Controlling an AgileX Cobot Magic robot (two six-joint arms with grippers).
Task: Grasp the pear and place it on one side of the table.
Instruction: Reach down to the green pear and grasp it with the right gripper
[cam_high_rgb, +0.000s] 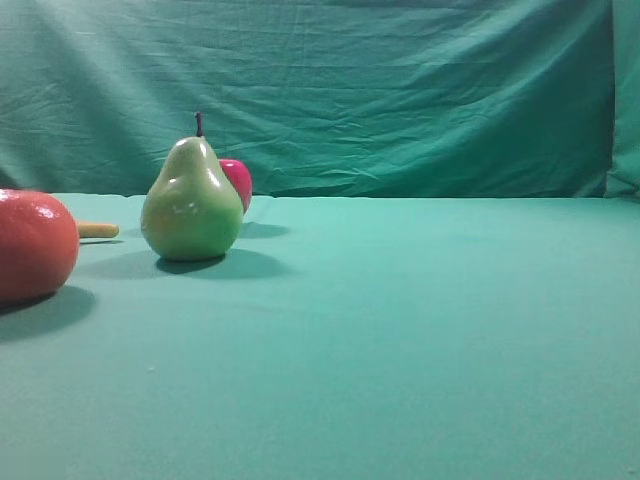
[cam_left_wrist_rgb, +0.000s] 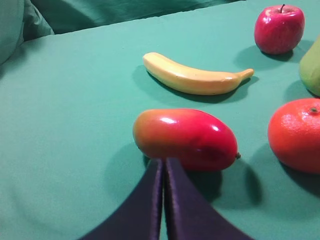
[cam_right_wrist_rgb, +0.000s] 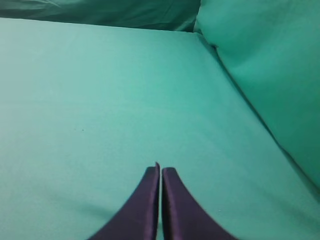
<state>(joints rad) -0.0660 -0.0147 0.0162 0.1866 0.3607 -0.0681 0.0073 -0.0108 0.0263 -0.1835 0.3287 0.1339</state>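
The yellow-green pear (cam_high_rgb: 192, 205) stands upright on the teal table (cam_high_rgb: 400, 330), left of centre in the high view; only its edge (cam_left_wrist_rgb: 312, 67) shows at the right border of the left wrist view. My left gripper (cam_left_wrist_rgb: 163, 161) is shut and empty, its tips just in front of a red-orange mango (cam_left_wrist_rgb: 185, 138). My right gripper (cam_right_wrist_rgb: 161, 169) is shut and empty over bare cloth (cam_right_wrist_rgb: 100, 100). Neither gripper shows in the high view.
A red apple (cam_left_wrist_rgb: 279, 28) stands behind the pear (cam_high_rgb: 238, 182). A large orange-red round fruit (cam_high_rgb: 35, 245) sits at the left (cam_left_wrist_rgb: 296, 134). A yellow banana (cam_left_wrist_rgb: 192, 78) lies behind the mango. A wrinkled cloth backdrop (cam_high_rgb: 350, 90) rises behind the table and at its right side (cam_right_wrist_rgb: 265, 65).
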